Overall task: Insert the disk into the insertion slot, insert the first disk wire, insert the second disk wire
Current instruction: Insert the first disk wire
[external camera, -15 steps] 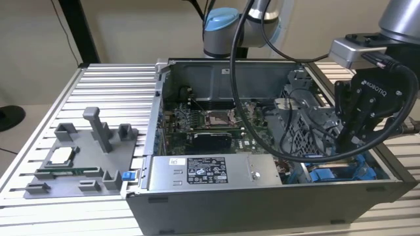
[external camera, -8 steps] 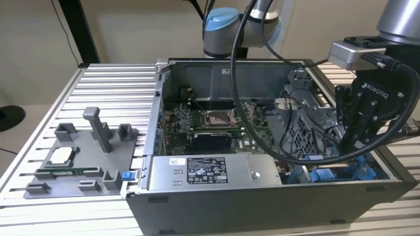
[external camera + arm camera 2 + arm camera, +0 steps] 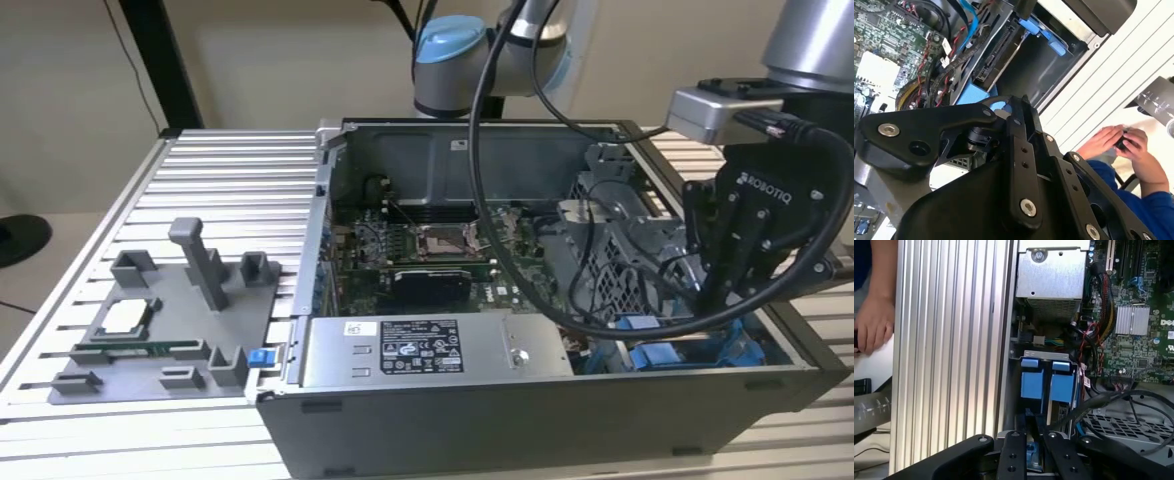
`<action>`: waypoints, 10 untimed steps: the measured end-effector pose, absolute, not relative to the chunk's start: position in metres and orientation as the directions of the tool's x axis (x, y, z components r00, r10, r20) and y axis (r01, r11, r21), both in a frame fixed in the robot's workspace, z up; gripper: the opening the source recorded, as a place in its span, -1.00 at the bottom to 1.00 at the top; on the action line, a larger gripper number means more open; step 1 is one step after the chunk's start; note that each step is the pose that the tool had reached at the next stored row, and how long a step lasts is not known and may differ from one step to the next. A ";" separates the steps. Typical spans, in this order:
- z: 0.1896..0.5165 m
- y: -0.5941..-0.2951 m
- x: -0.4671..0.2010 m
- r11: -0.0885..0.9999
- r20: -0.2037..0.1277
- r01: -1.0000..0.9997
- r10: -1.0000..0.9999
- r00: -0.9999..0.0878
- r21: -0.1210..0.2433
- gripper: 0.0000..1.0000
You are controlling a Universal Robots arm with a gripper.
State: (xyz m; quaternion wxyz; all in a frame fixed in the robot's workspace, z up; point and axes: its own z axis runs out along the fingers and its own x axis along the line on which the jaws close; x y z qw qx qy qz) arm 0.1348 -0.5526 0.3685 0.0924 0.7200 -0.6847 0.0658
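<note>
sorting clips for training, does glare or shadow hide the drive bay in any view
Exterior view: even light; the insertion slot lies shaded inside the case, its blue readable. First wrist view: slot well lit, table slats bright. Second wrist view: slats glare near white, the gripper dark in front.

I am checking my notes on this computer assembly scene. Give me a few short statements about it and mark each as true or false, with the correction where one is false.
1. The computer case stands open, with its motherboard exposed. True.
2. The gripper hangs high above the case, clear of it. False: it reaches down inside the case, by the blue plastic of the insertion slot.
3. In the second wrist view, a person's hand shows beyond the edge of the slatted table. True.
4. The power-supply box lies out on the table. False: it sits inside the case, along its near wall in the exterior view.
</note>
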 end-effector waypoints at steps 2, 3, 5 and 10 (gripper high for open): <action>0.368 -0.552 0.135 -0.045 0.233 -0.998 -0.971 0.054 0.043 -1.00; 0.368 -0.552 0.135 -0.045 0.237 -0.998 -0.970 0.054 0.044 -1.00; 0.367 -0.552 0.135 -0.044 0.246 -0.998 -0.968 0.054 0.044 -1.00; 0.364 -0.552 0.135 -0.042 0.288 -0.998 -0.956 0.053 0.044 -1.00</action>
